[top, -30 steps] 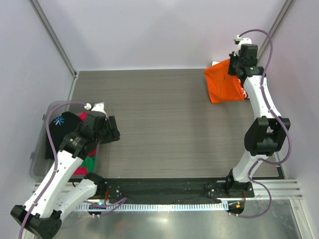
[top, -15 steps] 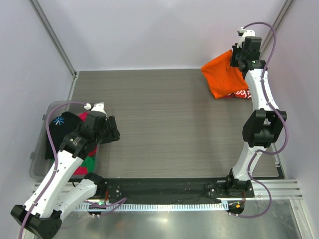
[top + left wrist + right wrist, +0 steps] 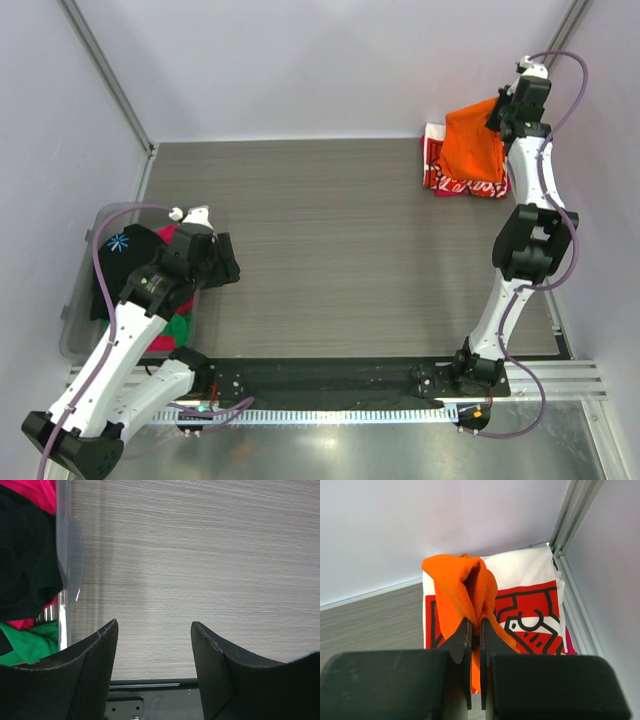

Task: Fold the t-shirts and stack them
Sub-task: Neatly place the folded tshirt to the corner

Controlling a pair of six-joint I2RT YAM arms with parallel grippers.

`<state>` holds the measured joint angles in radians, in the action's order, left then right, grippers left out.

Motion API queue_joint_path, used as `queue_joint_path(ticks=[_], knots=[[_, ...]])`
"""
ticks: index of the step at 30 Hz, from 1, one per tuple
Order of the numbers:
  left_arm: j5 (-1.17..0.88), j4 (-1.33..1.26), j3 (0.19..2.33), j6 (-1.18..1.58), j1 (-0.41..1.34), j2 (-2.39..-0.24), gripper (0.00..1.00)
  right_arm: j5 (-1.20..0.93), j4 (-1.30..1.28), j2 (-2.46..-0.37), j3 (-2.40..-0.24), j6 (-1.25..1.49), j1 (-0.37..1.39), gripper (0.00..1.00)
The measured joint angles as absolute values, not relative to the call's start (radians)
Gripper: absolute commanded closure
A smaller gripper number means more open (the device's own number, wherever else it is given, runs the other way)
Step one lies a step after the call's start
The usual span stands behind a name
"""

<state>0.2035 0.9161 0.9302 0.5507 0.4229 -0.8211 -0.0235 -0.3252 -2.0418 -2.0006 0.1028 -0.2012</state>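
The right claw (image 3: pixel 475 630) is shut tight on a gathered ridge of the orange t-shirt (image 3: pixel 454 577). The shirt hangs bunched from the jaws at the far right corner of the surface (image 3: pixel 340 240), and its lower part appears to rest on the red-and-white t-shirt (image 3: pixel 448 183) lying flat there. The left claw (image 3: pixel 154 632) stands partly open and holds nothing, above bare surface just beside the clear bin (image 3: pixel 70 555) that contains the black t-shirt (image 3: pixel 25 555), pink t-shirt (image 3: pixel 35 490) and green t-shirt (image 3: pixel 30 642). Treat the cloth as light, limp and unable to keep its shape: a single pinch point collapses it into a bundle. For folding, grip it at two spread points along a hem or shoulder edge. Take enough fabric that a thin layer cannot slip out, and lower it gently to avoid dragging the shirt beneath.
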Motion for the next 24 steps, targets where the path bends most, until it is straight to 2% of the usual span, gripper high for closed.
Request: queue_joint_path(ticks=[12,13,14,15,16,24], knots=[[0.212,0.916,0.930,0.551,0.423,-0.822,0.39,0.008,-0.306,-2.260,-2.163,0.142,-0.250,0.99],[0.213,0.916,0.930,0.551,0.423,-0.822,0.39,0.024,-0.305,-2.265,-2.167,0.144,-0.253,0.96],[0.214,0.916,0.930,0.551,0.423,-0.822,0.39,0.047,-0.302,-2.270,-2.170,0.147,-0.256,0.53],[0.215,0.916,0.930,0.551,0.423,-0.822,0.39,0.069,-0.299,-2.275,-2.172,0.155,-0.258,0.23],[0.215,0.916,0.930,0.551,0.423,-0.822,0.39,0.097,-0.297,-2.284,-2.177,0.162,-0.260,0.01],[0.218,0.916,0.930,0.558,0.423,-0.822,0.39,0.292,-0.285,-2.328,-2.206,0.203,-0.265,0.00]])
